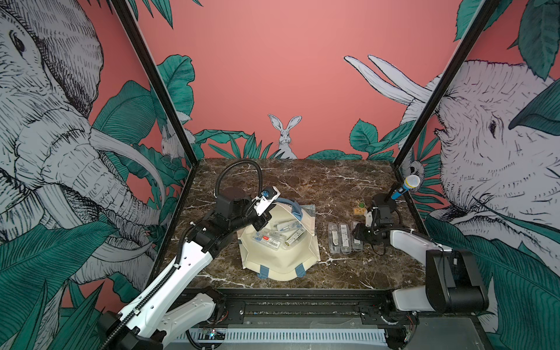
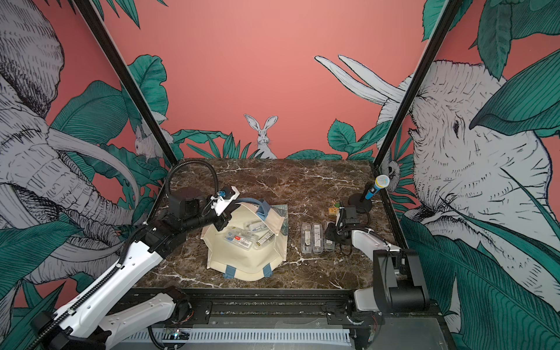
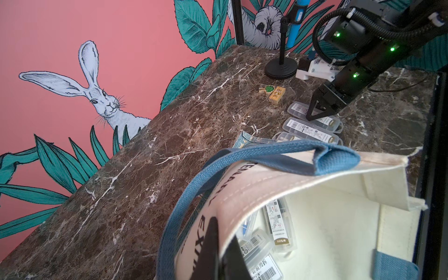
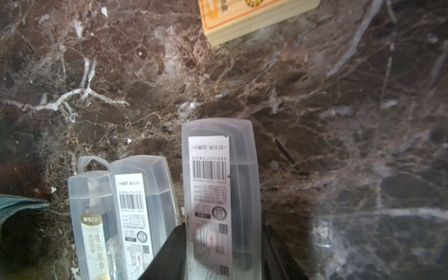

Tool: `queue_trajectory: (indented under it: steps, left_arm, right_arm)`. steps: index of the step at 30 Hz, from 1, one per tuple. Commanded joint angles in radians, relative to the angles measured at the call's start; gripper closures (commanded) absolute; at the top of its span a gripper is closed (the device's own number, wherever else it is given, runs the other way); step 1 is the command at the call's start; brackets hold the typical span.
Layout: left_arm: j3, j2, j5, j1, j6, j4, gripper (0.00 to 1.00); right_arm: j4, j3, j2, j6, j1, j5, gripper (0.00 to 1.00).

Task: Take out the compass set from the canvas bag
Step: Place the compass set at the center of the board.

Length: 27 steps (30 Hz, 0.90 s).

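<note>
The cream canvas bag (image 1: 278,260) (image 2: 242,263) lies open in the middle of the marble table, with blue straps. Several clear compass set cases (image 1: 272,239) (image 3: 278,225) lie inside it. My left gripper (image 1: 259,225) (image 3: 221,232) is shut on the bag's lettered rim and holds the mouth up. To the right, two compass sets (image 1: 333,241) (image 4: 135,194) lie side by side on the table. My right gripper (image 1: 357,239) (image 4: 223,228) is closed on a third compass set (image 4: 218,169), one finger against each long side, next to that pair.
A blue microphone (image 1: 406,186) on a round black stand (image 1: 385,203) is at the back right. A small wooden block (image 1: 359,211) (image 4: 254,19) lies just beyond the row of cases. Black frame posts (image 1: 424,121) edge the table on both sides.
</note>
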Motion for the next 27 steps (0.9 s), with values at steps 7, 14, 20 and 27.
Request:
queue_trajectory:
  steps: [7, 14, 20, 27]
  left_arm:
    - [0.001, -0.034, 0.027, -0.003, -0.012, 0.081, 1.00]
    - [-0.001, -0.035, 0.027, -0.002, -0.011, 0.084, 1.00]
    - [-0.001, -0.037, 0.027, -0.002, -0.013, 0.084, 1.00]
    - [0.014, -0.033, 0.015, -0.002, -0.021, 0.067, 1.00]
  right_arm:
    - [-0.030, 0.010, -0.022, -0.008, -0.001, -0.022, 0.55]
    - [-0.058, 0.020, -0.041, -0.003, -0.003, -0.001, 0.49]
    - [-0.094, 0.040, -0.071, -0.014, -0.002, -0.008, 0.48]
    - [-0.278, 0.114, -0.319, -0.090, 0.068, -0.020, 0.49]
